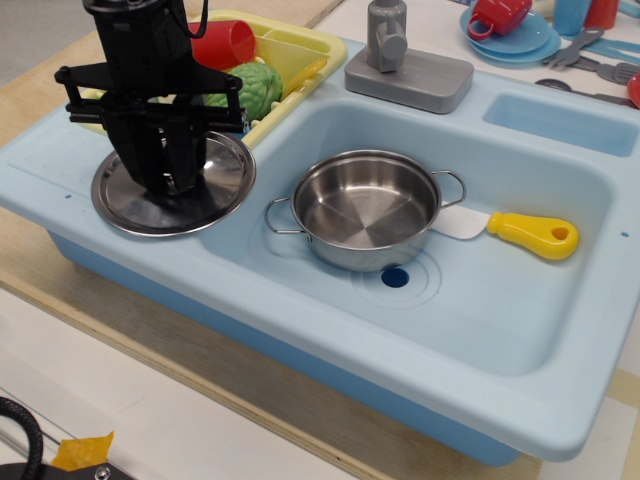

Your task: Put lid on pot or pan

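The round steel lid (pixel 218 188) lies flat on the left ledge of the light blue toy sink (pixel 300 335). My black gripper (pixel 168 178) stands straight down over the lid's centre. Its fingers are drawn together around the small knob, which they hide. The shiny steel pot (pixel 365 212), with its two wire loop handles, sits open and empty in the basin, to the right of the lid, beside the drain hole (pixel 395 277).
A spatula with a yellow handle (pixel 533 234) lies in the basin right of the pot. A grey faucet (pixel 405 62) stands behind. A yellow rack (pixel 290 50) holds a green vegetable (pixel 252 85) and a red cup (pixel 225 42). Dishes (pixel 510 35) lie at back right.
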